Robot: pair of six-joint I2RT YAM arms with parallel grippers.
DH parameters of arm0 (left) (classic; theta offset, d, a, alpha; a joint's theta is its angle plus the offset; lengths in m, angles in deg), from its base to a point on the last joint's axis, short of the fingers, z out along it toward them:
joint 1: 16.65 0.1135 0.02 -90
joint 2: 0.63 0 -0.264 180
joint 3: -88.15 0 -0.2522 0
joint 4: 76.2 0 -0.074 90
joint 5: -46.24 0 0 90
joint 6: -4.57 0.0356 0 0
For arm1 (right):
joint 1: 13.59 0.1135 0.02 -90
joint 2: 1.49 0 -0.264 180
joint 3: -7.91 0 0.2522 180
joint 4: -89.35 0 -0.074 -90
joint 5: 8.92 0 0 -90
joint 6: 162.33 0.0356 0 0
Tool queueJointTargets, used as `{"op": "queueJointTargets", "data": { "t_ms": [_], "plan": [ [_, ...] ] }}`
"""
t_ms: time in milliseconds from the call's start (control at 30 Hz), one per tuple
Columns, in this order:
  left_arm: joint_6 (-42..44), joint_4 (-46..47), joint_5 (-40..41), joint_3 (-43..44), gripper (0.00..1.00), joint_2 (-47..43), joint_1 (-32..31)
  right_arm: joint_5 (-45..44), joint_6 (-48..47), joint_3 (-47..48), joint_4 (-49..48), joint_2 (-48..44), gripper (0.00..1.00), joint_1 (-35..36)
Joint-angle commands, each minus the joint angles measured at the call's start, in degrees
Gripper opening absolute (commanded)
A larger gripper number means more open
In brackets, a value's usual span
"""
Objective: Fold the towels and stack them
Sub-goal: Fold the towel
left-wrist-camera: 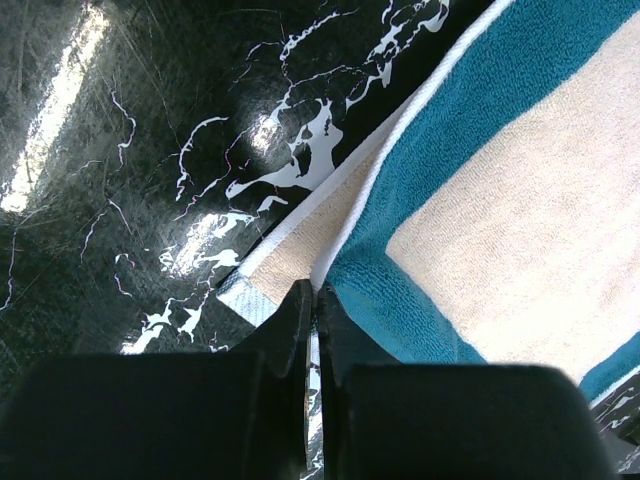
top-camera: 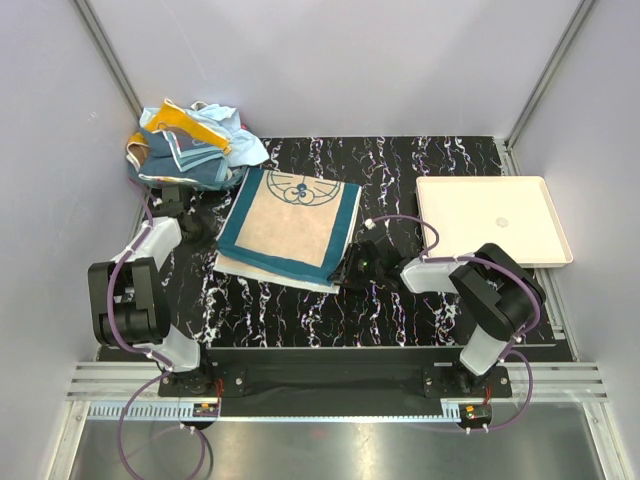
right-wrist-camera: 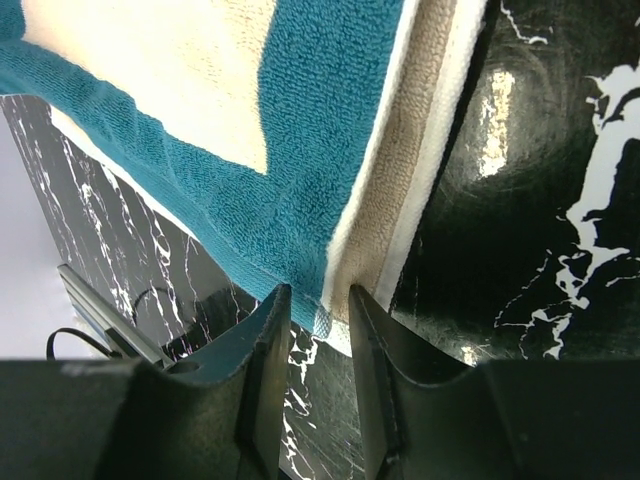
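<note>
Teal towel (top-camera: pixel 290 225) is flanked: near-right corner straddled by parted right gripper (right-wrist-camera: pixel 318 295), left edge met by clenched left gripper (left-wrist-camera: pixel 312 296).

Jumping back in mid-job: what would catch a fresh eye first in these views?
A teal towel with a beige centre lies folded in half in the middle of the black marbled table. The shut left gripper and the open right gripper sit at its near corners. A crumpled towel pile sits at the far left, and a white tray at the right.
</note>
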Motion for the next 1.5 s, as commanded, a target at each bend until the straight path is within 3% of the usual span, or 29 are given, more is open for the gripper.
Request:
{"op": "queueJointTargets", "data": {
  "t_ms": [0,133,400,500,800,1467],
  "plan": [
    [0.53,2.02,-0.12,-0.57,0.0,0.15,0.31,-0.39,0.27,0.38,-2.39,0.5,0.36,0.68],
    [0.44,2.11,-0.12,-0.48,0.0,0.24,0.31,-0.39,0.53,0.82,-2.39,0.86,0.32,0.68],
    [0.79,1.41,-0.12,0.13,0.0,-0.29,0.31,-0.74,0.45,1.43,-0.81,-1.07,0.05,0.68],
    [1.14,0.71,-0.21,0.75,0.0,-0.73,0.31,-1.44,0.18,1.43,0.59,-3.09,0.0,0.68],
    [1.41,-1.66,-0.56,2.15,0.0,-3.8,0.31,-3.81,-1.93,2.49,6.83,-10.56,0.0,0.6],
    [2.46,-3.42,-0.74,-0.22,0.0,-6.26,2.42,-5.04,-1.75,-1.99,10.17,-17.77,0.0,0.68]
  ]
}}
